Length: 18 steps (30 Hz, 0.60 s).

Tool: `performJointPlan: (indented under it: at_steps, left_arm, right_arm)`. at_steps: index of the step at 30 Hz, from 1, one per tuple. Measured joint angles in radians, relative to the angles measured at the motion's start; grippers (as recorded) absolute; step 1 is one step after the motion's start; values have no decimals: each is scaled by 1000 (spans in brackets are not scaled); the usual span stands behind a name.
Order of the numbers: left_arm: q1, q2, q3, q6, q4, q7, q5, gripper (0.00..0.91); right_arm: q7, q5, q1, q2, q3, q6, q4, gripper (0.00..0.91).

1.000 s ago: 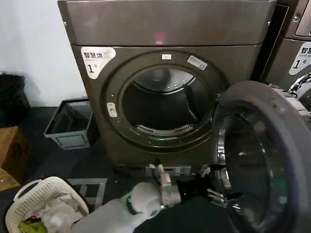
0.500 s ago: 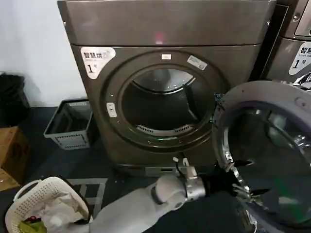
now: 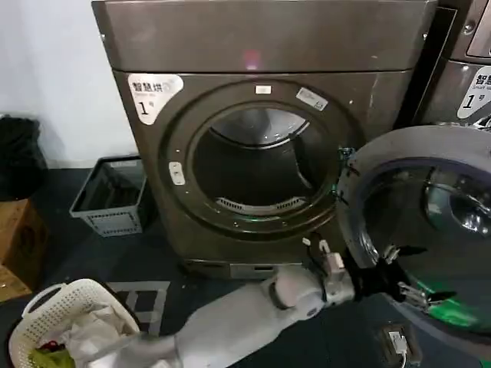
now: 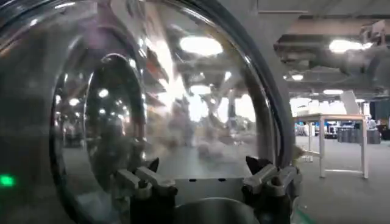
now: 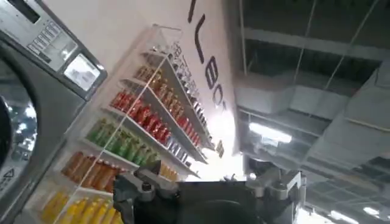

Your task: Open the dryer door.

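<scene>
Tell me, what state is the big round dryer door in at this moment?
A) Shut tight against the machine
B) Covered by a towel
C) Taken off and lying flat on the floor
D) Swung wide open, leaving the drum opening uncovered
D: the dryer door hangs swung out to the side of the dryer, the drum opening is uncovered, and the left end effector is at the door's glass.

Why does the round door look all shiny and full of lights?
In the left wrist view, the dryer door's bulging glass mirrors ceiling lamps as bright blotches and smears the room behind, just past the left tool, whose fingers stand apart. In the head view, the dryer door catches paler glints and a green glow low on the glass.
</scene>
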Motion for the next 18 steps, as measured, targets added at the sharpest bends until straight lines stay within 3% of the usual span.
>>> performJointPlan:
  at_steps: [18]
  left_arm:
    - [-48, -93, -11, -30, 170, -26, 57, 907]
  right_arm:
    - [4, -10, -16, -9, 54, -20, 10, 907]
